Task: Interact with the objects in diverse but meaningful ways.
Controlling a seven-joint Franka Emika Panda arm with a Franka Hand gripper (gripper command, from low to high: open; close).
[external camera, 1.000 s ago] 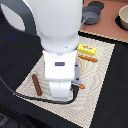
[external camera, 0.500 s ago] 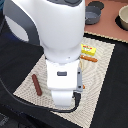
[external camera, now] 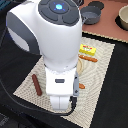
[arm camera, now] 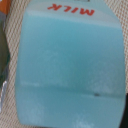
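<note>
1. Milk carton (arm camera: 70, 65), light blue with red "MILK" lettering, filled the wrist view; its long axis ran along the lettered face.
2. Sausage (external camera: 36, 84) lay on the mat (external camera: 102, 65), left of the arm (external camera: 55, 45), lengthwise.
3. Fingers hidden; grip cannot be told.

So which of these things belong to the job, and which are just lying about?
Job: brown sausage, yellow packet, grey pot, light blue milk carton.
Lying about: woven mat, tan bowl.
</note>
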